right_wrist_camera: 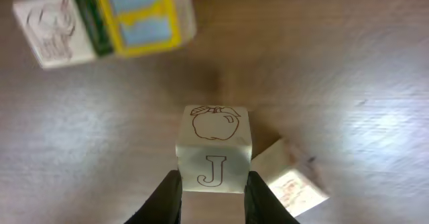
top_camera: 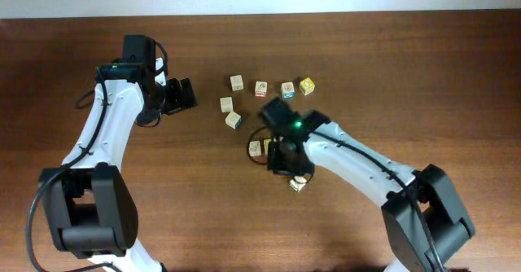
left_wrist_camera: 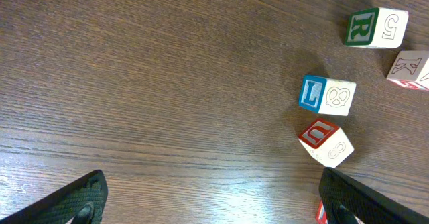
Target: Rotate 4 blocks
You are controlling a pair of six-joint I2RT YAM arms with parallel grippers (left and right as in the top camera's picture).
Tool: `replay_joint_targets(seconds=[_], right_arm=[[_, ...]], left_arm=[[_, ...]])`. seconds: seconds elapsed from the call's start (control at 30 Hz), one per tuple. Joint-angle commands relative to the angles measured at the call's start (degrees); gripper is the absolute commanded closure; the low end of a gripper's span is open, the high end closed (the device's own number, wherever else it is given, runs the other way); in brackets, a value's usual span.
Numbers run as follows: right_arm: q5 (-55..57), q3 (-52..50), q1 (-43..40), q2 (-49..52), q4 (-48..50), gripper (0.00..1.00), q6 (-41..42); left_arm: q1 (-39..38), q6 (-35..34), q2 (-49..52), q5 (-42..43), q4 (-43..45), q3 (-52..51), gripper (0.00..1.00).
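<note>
J block point(right_wrist_camera: 214, 150) is pinched by the right gripper point(right_wrist_camera: 213, 187); it is lifted clear of the neighbour point(right_wrist_camera: 289, 180) beside its finger; left gripper point(left_wrist_camera: 214, 207) spread

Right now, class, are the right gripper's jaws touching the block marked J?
Touching. In the right wrist view the jaws of the right gripper press both sides of the J block, no gap.

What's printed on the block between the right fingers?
The block: apple outline and a J; right wrist view.
</note>
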Motion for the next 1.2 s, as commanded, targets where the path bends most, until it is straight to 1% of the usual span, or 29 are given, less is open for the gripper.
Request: replay_joint_targets(seconds=[0.0,0.03,0.07,0.1,0.2,0.4,0.43,0.47,0.5,0.57,0.63,0.67,0.7,0.73,0.77,0.8,0.83,0.87,0.9,0.97,1.1,1.13,1.17], right_arm=[[1.79,2.01,-4.46,0.35,0.07,0.77,-10.93],[1.79,2.25,-5.6,0.35,0.79,0.76,-14.08],[1.86,2.25,-6.56,0.37,2.64,0.73,-17.55],[1.86,2.25,-6.56,0.42,4.81,0.73,-19.23],[2.93,2.25,-6.54,1.38,8.04,0.73,-19.47],[3.13,2.25,-6.49,5.95,8.72,0.73,-19.47],[3.13,2.25,-6.49,5.95,8.87,0.68,-19.47],[3.13,2.25,-6.49,5.95,8.9,0.57,-19.47],[3.1,2.4,-6.49,5.95,8.79,0.5,-19.47],[3.1,5.29,-6.51,5.88,6.95,0.48,-19.47],[3.87,11.45,-6.56,5.86,1.84,0.48,-19.56],[3.93,15.3,-6.62,5.86,-2.78,0.48,-19.47],[3.28,20.11,-6.67,5.84,-10.62,0.48,-16.5],[3.04,22.75,-6.67,5.86,-17.38,0.47,-11.56],[1.99,22.91,-6.6,5.86,-25.07,0.47,-3.8],[1.09,20.52,-6.29,5.86,-26.84,0.47,-1.18],[-0.13,15.28,-5.51,5.86,-26.1,0.47,2.27],[-0.94,11.91,-4.94,5.86,-24.35,0.47,3.72],[-4.76,7.58,-4.55,5.86,-20.59,0.47,3.82],[-6.01,3.37,-3.65,5.86,-15.74,0.47,6.16],[-4.24,1.62,-2.99,5.86,-11.74,0.48,6.58],[-4.04,0.55,-2.99,5.86,-11.08,0.54,6.58],[-4.07,-0.11,-2.99,5.86,-10.38,0.57,6.58]], left_arm=[[0.24,0.24,-0.04,-0.39,0.09,0.9,0.01],[0.24,0.26,-0.04,-0.39,0.09,0.9,0.01],[0.24,0.26,-0.04,-0.39,0.09,0.9,0.01],[0.24,0.26,-0.04,-0.39,0.09,0.9,0.01],[0.24,0.26,-0.04,-0.39,0.09,0.9,0.01],[0.24,0.24,-0.04,-0.39,0.09,0.9,0.01],[0.24,0.26,-0.04,-0.39,0.09,0.9,0.01],[0.24,0.26,-0.04,-0.39,0.09,0.9,0.01],[0.24,0.26,-0.04,-0.39,0.09,0.9,0.01],[0.24,0.26,-0.04,-0.39,0.09,0.9,0.01],[0.24,0.26,-0.04,-0.39,0.09,0.9,0.01],[0.24,0.26,-0.04,-0.39,0.09,0.9,0.01],[0.24,0.26,-0.04,-0.39,0.09,0.9,0.01],[0.24,0.26,-0.04,-0.39,0.09,0.9,0.01],[0.24,0.26,-0.04,-0.39,0.09,0.9,0.01],[0.24,0.24,-0.04,-0.39,0.09,0.9,0.01],[0.24,0.26,-0.04,-0.39,0.09,0.9,0.01],[0.24,0.26,-0.04,-0.39,0.09,0.9,0.01],[0.24,0.26,-0.04,-0.39,0.09,0.9,0.01],[0.24,0.26,-0.04,-0.39,0.09,0.9,0.01],[0.24,0.26,-0.04,-0.39,0.09,0.9,0.01],[0.24,0.24,-0.04,-0.39,0.09,0.9,0.01],[0.24,0.26,-0.04,-0.39,0.09,0.9,0.01]])
